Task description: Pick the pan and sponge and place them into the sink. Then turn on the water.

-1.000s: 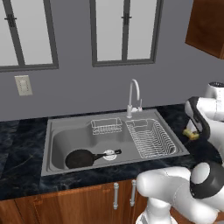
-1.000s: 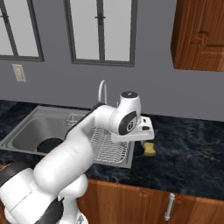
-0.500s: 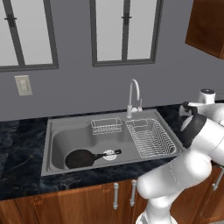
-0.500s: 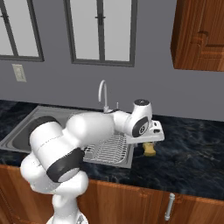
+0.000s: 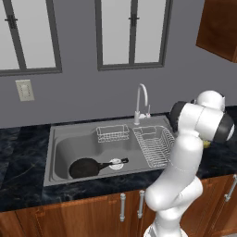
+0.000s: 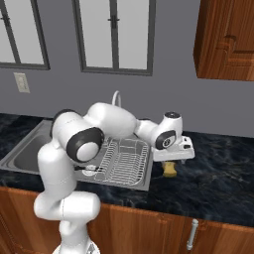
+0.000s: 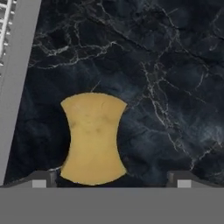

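Note:
The yellow sponge (image 7: 92,138) lies flat on the black marbled counter, just right of the sink's rim (image 7: 17,65). My gripper (image 7: 111,181) hangs open above it, fingertips (image 7: 41,179) wide apart, the sponge left of centre between them and untouched. From the right base view the gripper (image 6: 171,159) points down just over the sponge (image 6: 170,169). The black pan (image 5: 85,167) rests in the sink (image 5: 60,143), handle pointing right toward the white drain. No stream runs from the silver faucet (image 5: 141,99).
A wire dish rack (image 6: 124,156) fills the sink's right side and a wire basket (image 5: 112,133) sits at its back. My arm arches over the rack. Dark counter (image 6: 218,173) stretches right of the sponge; a wooden cabinet (image 6: 225,39) hangs above.
The arm has swung its elbow left and carried the hand a little right and down, so it now sits over the sponge. Pan and sponge have not moved.

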{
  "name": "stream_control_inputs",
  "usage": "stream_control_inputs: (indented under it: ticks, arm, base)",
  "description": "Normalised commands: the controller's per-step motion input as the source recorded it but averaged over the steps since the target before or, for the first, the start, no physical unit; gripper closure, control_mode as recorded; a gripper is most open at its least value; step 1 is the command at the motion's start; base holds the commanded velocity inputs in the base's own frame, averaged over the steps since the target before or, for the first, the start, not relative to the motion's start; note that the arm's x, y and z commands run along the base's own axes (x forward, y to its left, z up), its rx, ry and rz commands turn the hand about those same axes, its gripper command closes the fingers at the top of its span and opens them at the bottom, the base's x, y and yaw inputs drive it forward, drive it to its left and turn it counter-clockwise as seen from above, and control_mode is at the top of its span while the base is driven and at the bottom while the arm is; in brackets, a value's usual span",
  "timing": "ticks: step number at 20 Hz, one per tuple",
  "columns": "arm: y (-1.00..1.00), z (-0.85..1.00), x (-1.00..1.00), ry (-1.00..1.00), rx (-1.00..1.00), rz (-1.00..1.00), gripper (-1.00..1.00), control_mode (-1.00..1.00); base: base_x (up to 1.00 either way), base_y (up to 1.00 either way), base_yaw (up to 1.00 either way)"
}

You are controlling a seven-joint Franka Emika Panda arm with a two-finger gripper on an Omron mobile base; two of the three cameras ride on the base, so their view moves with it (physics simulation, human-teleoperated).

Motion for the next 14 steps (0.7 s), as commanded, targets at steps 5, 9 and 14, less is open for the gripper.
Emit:
stream_control_inputs:
  ticks: [5,9,14]
  arm:
    - [0.0,-0.39,0.11,0.06,0.0,0.0,-1.0,-1.0]
    - [0.0,-0.31,0.0,0.03,0.01,0.02,-1.0,-1.0]
    - [0.23,-0.04,-0.08,0.0,0.0,0.04,-1.0,-1.0]
  base:
    - [0.0,0.0,0.0]
    - [0.0,0.0,0.0]
    - [0.0,0.0,0.0]
